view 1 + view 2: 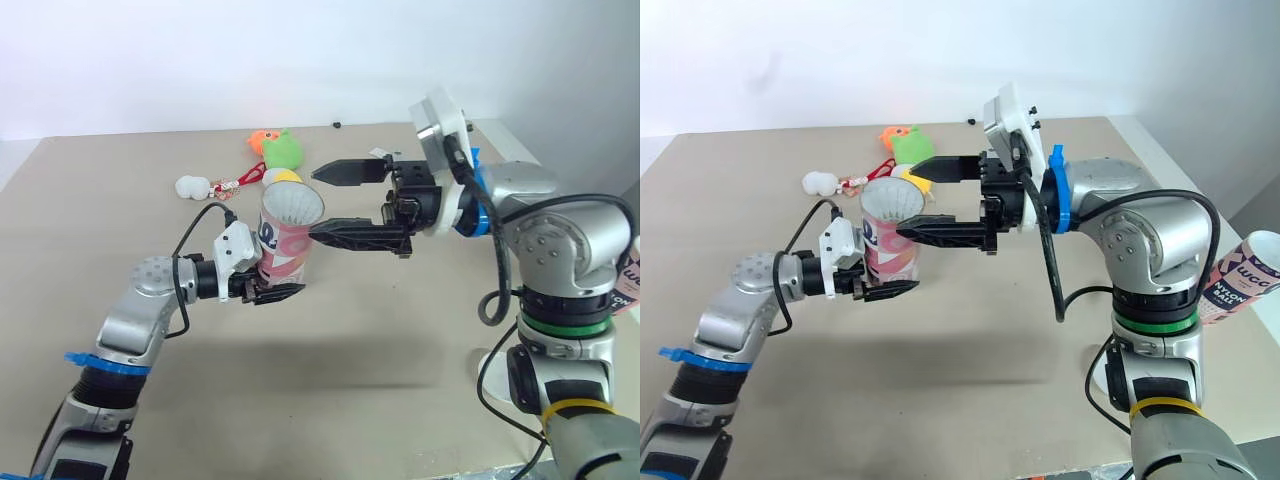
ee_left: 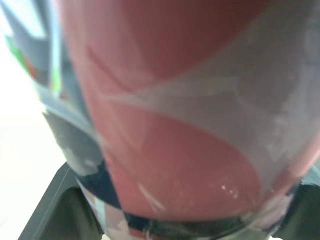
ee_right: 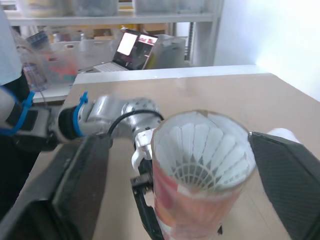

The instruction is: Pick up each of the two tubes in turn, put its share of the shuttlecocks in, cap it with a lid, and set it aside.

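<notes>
Fingers of the left gripper clamp the tube over the desk, far finger hidden behind it. Right gripper spread wide, empty, flanking its mouth. Shuttlecock inside, cork unseen.

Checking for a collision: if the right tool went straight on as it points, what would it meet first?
Probably the tube held in the left tool; its top sits between the right tool's open fingers.

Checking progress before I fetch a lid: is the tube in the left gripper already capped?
No, the tube is open at its mouth, with the white feathers of a shuttlecock showing inside.
</notes>
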